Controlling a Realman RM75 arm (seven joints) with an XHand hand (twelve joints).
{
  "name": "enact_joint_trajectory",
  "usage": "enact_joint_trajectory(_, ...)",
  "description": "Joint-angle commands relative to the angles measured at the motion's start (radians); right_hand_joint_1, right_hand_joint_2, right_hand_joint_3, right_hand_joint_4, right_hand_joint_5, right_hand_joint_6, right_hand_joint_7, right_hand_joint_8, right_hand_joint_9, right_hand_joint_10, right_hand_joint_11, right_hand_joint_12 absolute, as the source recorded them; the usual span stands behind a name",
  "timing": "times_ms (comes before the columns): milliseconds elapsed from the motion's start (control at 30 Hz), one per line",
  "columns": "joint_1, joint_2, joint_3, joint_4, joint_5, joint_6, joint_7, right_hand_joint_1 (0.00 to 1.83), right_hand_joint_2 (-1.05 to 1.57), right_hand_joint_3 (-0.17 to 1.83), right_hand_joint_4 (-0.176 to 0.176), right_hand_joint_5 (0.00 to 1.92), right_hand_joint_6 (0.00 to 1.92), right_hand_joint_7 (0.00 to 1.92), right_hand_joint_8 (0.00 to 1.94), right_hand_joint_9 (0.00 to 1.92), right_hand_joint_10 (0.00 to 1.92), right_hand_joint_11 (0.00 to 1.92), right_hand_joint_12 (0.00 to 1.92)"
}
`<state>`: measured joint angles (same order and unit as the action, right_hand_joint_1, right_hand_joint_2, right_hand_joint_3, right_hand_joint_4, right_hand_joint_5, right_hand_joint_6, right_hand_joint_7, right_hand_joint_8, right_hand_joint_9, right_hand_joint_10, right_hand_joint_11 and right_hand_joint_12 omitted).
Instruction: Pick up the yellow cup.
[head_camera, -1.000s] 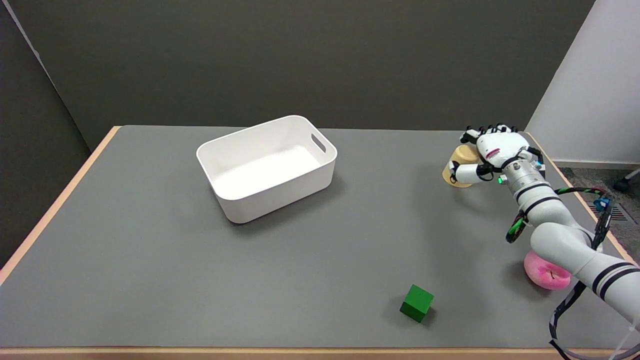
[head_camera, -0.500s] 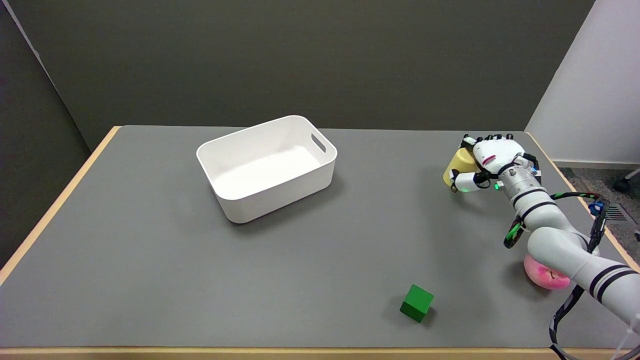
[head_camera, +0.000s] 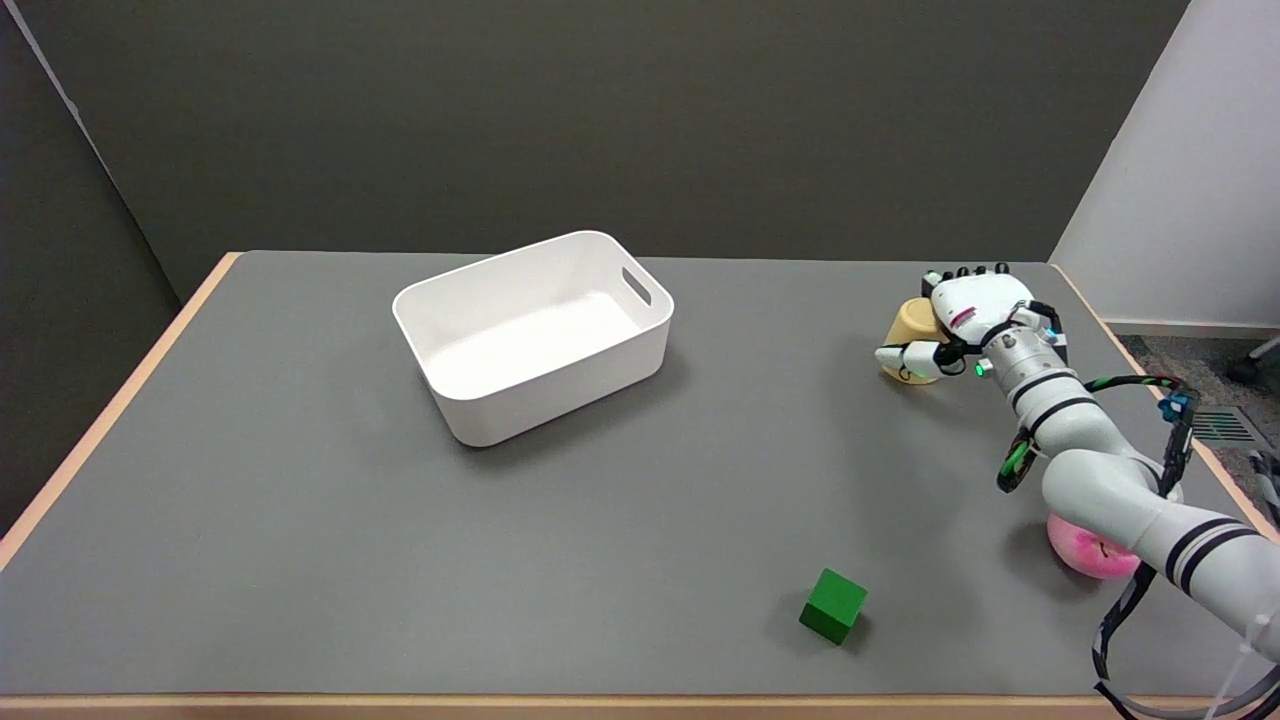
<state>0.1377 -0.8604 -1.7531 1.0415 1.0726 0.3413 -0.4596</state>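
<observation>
Your fingers (head_camera: 965, 273) curl over the far side of the yellow cup (head_camera: 912, 330) and your thumb crosses its front, so your right hand (head_camera: 975, 312) wraps it. The cup sits near the table's (head_camera: 300, 480) far right corner. Squeeze gently, then lift straight up.

A grey table (head_camera: 300, 520) with a pale wooden edge fills most of the view, backed by a dark wall. Toward its far middle sits a white plastic bin (head_camera: 533, 333), set at an angle, with a slot handle cut into its right-hand wall. Near the front edge, well apart from the bin, a small green cube (head_camera: 833, 605) rests on one face, turned slightly. Over at the right side, a pink, apple-like object (head_camera: 1090, 556) lies on the tabletop, partly hidden.
</observation>
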Motion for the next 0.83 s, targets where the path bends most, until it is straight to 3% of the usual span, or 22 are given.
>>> enact_joint_trajectory(33, 0.061, 0.005, -0.045, 0.012, -0.063, 0.005, 0.002, 1.18, 1.11, 0.34, -0.176, 0.67, 1.48, 0.73, 1.5, 0.79, 1.37, 0.39, 1.92)
enact_joint_trajectory(67, 0.066, 0.006, -0.045, 0.021, -0.073, 0.005, 0.0, 1.18, 1.12, 0.32, -0.176, 0.66, 1.47, 0.74, 1.51, 0.79, 1.36, 0.39, 1.92)
enact_joint_trajectory(133, 0.078, 0.006, -0.045, 0.044, -0.093, 0.005, -0.001, 1.18, 1.26, 0.07, -0.176, 0.54, 1.45, 0.81, 1.55, 0.79, 1.28, 0.4, 1.9)
enact_joint_trajectory(267, 0.107, 0.009, -0.045, 0.098, -0.152, 0.018, 0.003, 1.18, 1.25, 0.09, -0.176, 0.55, 1.46, 0.81, 1.55, 0.8, 1.29, 0.4, 1.91)
enact_joint_trajectory(333, 0.13, 0.011, -0.041, 0.15, -0.205, 0.028, 0.003, 1.19, 1.11, 0.34, -0.176, 0.68, 1.47, 0.74, 1.5, 0.79, 1.37, 0.4, 1.92)
enact_joint_trajectory(400, 0.152, 0.011, -0.037, 0.191, -0.242, 0.031, 0.003, 1.19, 1.21, 0.14, -0.176, 0.57, 1.43, 0.83, 1.51, 0.8, 1.29, 0.45, 1.9)
enact_joint_trajectory(667, 0.286, 0.012, -0.091, 0.325, -0.28, 0.032, 0.004, 1.19, 1.21, 0.15, -0.176, 0.55, 1.44, 0.84, 1.51, 0.8, 1.28, 0.56, 1.82)
enact_joint_trajectory(833, 0.392, -0.001, -0.225, 0.377, -0.272, 0.032, 0.006, 1.18, 1.22, 0.14, -0.176, 0.55, 1.44, 0.83, 1.51, 0.81, 1.28, 0.58, 1.82)
